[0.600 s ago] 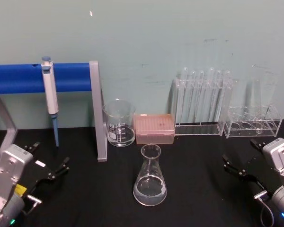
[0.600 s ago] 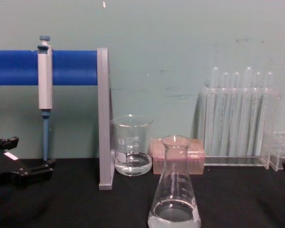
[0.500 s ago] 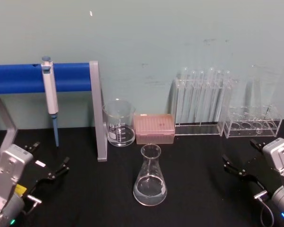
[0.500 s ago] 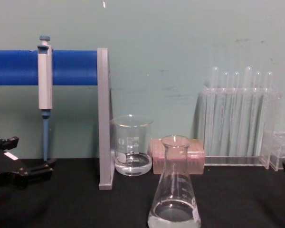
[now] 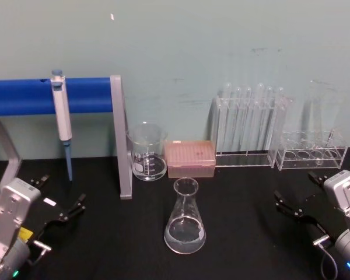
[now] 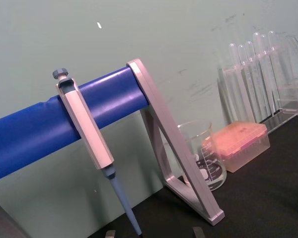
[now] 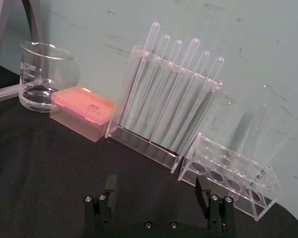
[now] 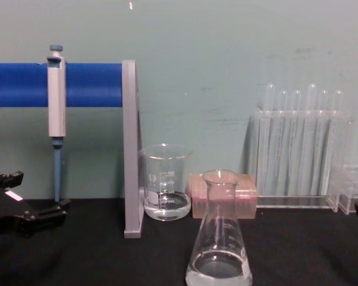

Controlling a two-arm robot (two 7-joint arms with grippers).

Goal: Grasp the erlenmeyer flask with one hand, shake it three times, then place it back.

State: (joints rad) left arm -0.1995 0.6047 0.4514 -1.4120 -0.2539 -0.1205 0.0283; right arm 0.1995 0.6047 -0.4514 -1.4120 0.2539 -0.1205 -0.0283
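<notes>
Progress, reading across: left end effector (image 5: 62,193) free, erlenmeyer flask (image 5: 185,224) standing alone, right end effector (image 5: 293,188) free. Nothing holds the flask. My reading is that the task is at its start, with the grasp, the three shakes and the set-down all left to do.

Left arm: low at the left front of the worktop (image 5: 239,251), wrist angled inward. Its fingers are spread apart with nothing between them, and the gripper's palm carries a small white label. It is well apart from the flask. Behind it a pipette (image 5: 61,114) hangs on a blue bar stand (image 5: 23,96).

Centre: the flask is upright on the black worktop, a little clear liquid lying level in its base. It stands in front of the beaker (image 5: 146,151) and the pink tip box (image 5: 190,158), touching neither.

Right: a test tube rack (image 5: 251,125) and a lower clear rack (image 5: 312,150) stand along the wall.

Right arm: low at the right front, mirroring the left. In the right wrist view its fingers stand parted and empty. It is also well apart from the flask.
</notes>
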